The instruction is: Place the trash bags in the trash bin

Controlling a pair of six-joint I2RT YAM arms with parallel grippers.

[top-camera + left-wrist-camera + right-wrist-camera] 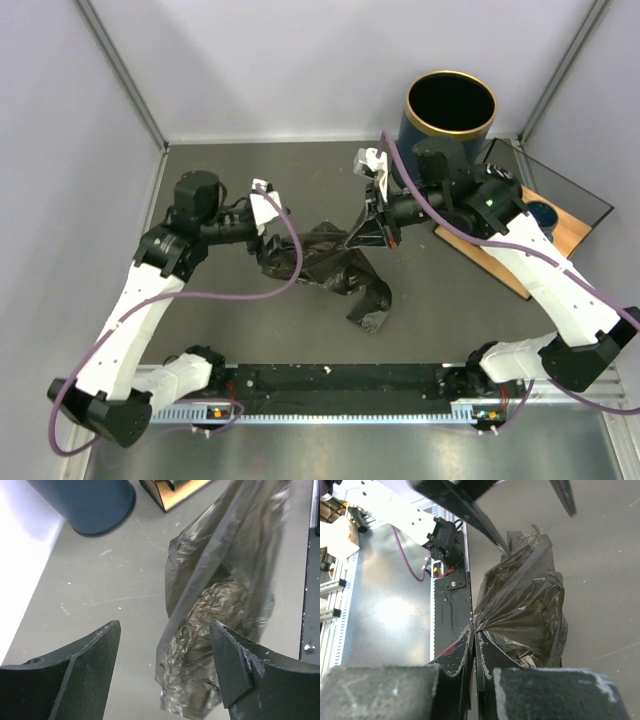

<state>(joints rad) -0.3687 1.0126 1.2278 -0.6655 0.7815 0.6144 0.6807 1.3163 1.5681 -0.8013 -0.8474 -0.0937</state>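
From the right pincer point(372, 238), the trash bags point(320, 263) stretch leftward, seemingly taut.

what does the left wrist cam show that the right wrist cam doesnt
Only the left wrist view shows the navy base of the trash bin, a corner of the wooden board, and the left gripper open. Only the right wrist view shows the right gripper shut, pinching the film, plus the metal rail. Both show the crumpled black trash bag and the grey table.
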